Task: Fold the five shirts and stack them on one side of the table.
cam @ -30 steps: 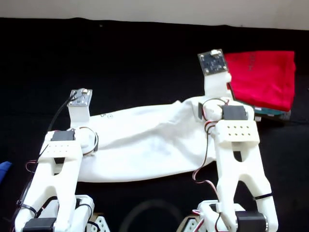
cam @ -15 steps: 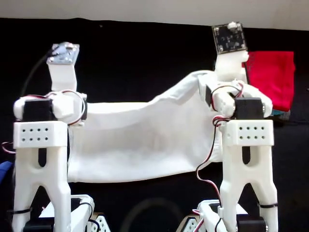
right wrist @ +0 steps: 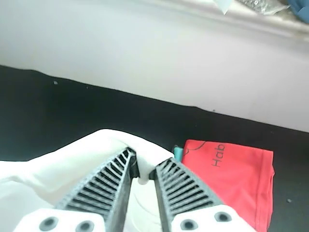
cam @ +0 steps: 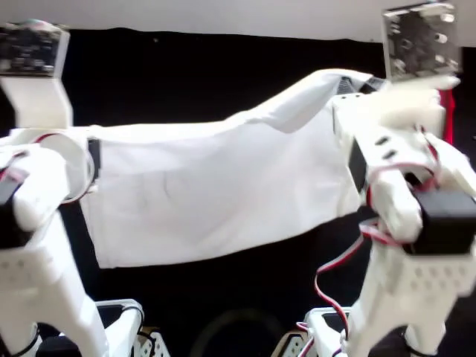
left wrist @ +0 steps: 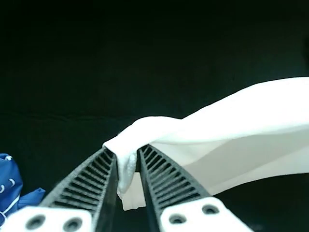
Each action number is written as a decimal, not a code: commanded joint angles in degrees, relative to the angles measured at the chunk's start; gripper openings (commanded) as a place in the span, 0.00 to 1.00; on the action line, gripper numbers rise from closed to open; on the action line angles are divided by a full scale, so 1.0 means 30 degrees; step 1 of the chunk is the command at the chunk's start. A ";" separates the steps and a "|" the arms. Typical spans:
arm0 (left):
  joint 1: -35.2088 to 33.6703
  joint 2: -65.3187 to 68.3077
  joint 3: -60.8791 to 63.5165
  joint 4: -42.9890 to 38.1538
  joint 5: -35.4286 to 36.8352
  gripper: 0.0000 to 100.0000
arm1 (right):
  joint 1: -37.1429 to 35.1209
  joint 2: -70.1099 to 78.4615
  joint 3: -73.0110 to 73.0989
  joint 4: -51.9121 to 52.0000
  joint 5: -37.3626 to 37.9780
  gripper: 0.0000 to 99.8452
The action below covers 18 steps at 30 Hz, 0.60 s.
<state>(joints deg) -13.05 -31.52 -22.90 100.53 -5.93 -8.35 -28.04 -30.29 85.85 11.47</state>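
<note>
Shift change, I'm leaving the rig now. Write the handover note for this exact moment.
Claws: the left claw is shut on one end of the white shirt; the right claw is shut on the other end.
Things: the shirt hangs spread between them above the black table.
Done: the red shirt lies folded at the table's right side, on something teal.
Left: fold the white shirt and stack it there; a crumpled blue garment waits by the left arm.

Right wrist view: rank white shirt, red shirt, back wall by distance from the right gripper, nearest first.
1. white shirt: pinched in the right gripper's fingers.
2. red shirt: folded on the table beyond.
3. back wall: past the table's far edge.
</note>
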 commanded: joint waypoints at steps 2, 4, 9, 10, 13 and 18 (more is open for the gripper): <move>-0.1187 -0.1040 -0.2007 0.0117 -0.0586 0.01 | 0.0132 -0.0454 -0.3209 0.1714 0.0234 0.01; -0.1392 -0.2095 -0.1949 0.0117 -0.0850 0.01 | 0.0132 -0.0454 -0.4352 0.2300 0.0234 0.01; -0.1392 -0.4850 -0.1216 0.0117 -0.1084 0.01 | 0.0132 -0.0454 -0.6813 0.3355 0.0234 0.01; -0.1392 -0.5289 -0.0747 0.0088 -0.1084 0.01 | 0.0132 -0.0454 -0.7311 0.3473 0.0264 0.01; -0.1392 -0.6374 0.1099 0.0029 -0.1114 0.01 | 0.0132 -0.0484 -0.8718 0.4117 0.0264 0.01; -0.2183 -0.7282 0.2242 -0.0088 -0.1114 0.01 | 0.0132 -0.0484 -1.0066 0.4996 0.0762 0.01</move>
<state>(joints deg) -17.89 -52.44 -16.57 100.53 -8.84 -8.35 -29.45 -58.15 100.18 11.65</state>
